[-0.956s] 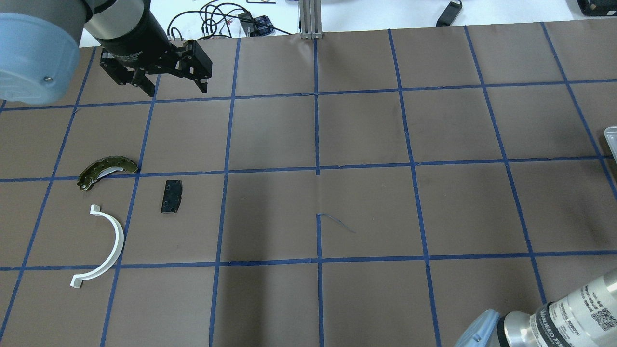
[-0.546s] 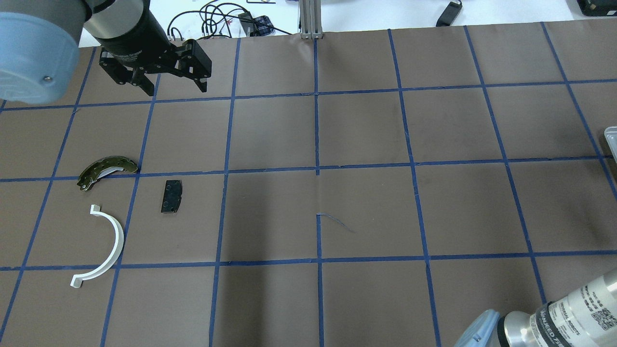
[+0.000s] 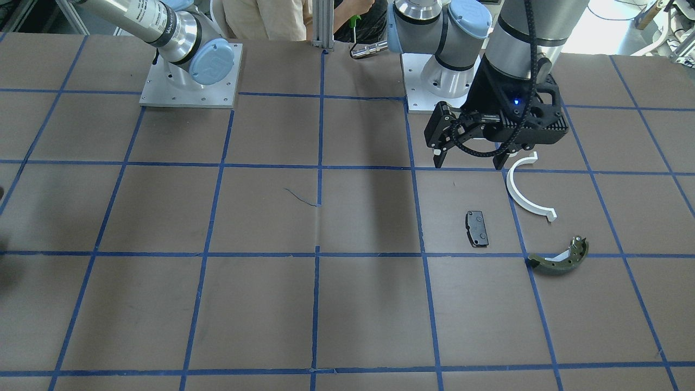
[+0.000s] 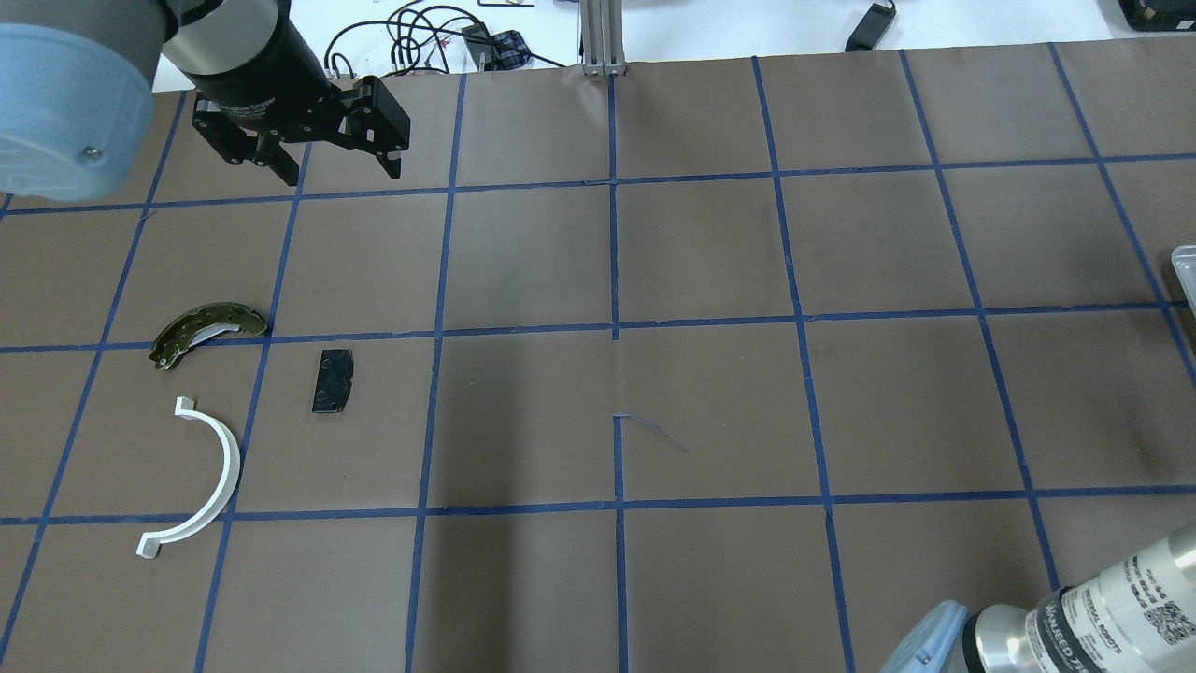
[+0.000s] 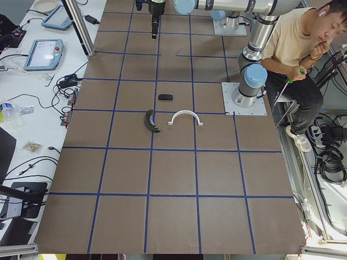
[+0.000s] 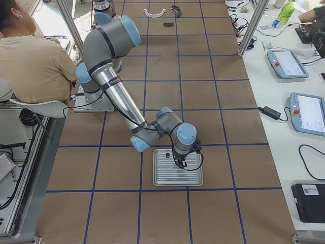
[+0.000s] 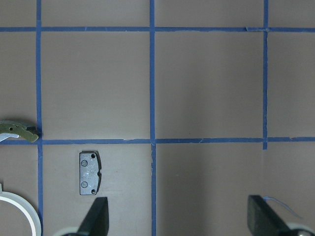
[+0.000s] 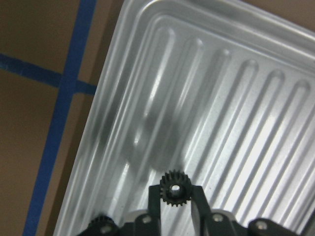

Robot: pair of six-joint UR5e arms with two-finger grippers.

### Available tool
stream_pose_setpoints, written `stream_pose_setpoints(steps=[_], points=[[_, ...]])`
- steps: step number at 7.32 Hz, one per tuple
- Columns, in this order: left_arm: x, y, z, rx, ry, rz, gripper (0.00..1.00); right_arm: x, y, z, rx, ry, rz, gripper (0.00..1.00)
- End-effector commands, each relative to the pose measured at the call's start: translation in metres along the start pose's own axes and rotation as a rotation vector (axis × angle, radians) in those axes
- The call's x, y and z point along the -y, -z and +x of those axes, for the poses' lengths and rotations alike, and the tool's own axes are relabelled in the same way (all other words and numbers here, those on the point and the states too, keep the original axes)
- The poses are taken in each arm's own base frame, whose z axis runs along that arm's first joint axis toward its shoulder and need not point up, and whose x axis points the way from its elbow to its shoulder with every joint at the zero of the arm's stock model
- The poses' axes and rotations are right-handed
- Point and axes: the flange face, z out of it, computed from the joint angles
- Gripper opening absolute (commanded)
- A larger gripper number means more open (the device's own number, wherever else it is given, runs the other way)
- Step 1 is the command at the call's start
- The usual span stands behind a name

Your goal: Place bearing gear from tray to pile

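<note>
over the last second nothing on the left shifted in the overhead view: the left arm [image 4: 234,56] hung in the same spot beyond the pile, the left jaws spread wide and empty. nearer me the pile lay as before, green brake shoe [image 4: 207,334], white half-ring [image 4: 210,477] and black pad [image 4: 333,380], near one another but none touching. the middle of the worktop [image 4: 710,411] showed no change either. at the far right the right arm [image 4: 1121,598] had barely stirred at the frame edge, with only a corner of the tray [image 4: 1185,266] in sight. the wrist camera told me more: the right jaws were closed on the small black gear [image 8: 172,192], held over the ribbed tray floor with its shadow below it, so i judged it just clear of the metal. i read that as the pick done and the carry not yet begun. the gear had the whole width of the worktop to cross to the pile.
</note>
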Motion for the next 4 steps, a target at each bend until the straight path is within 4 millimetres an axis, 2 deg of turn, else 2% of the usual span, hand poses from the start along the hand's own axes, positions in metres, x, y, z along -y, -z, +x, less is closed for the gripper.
stream_pose_setpoints(steps=[1,2,3,4], points=[[0.000,0.000,0.000,0.000,0.000,0.000,1.00,0.011,0.044,-0.013,0.006,0.023,0.008,0.00],[0.000,0.000,0.000,0.000,0.000,0.000,1.00,0.038,0.066,-0.038,0.005,0.050,0.009,0.00],[0.000,0.000,0.000,-0.001,0.000,0.000,1.00,0.067,0.093,-0.082,0.044,-0.031,-0.004,0.00],[0.000,0.000,0.000,-0.001,0.000,0.000,1.00,0.108,0.116,-0.131,0.067,-0.075,0.028,0.00]])
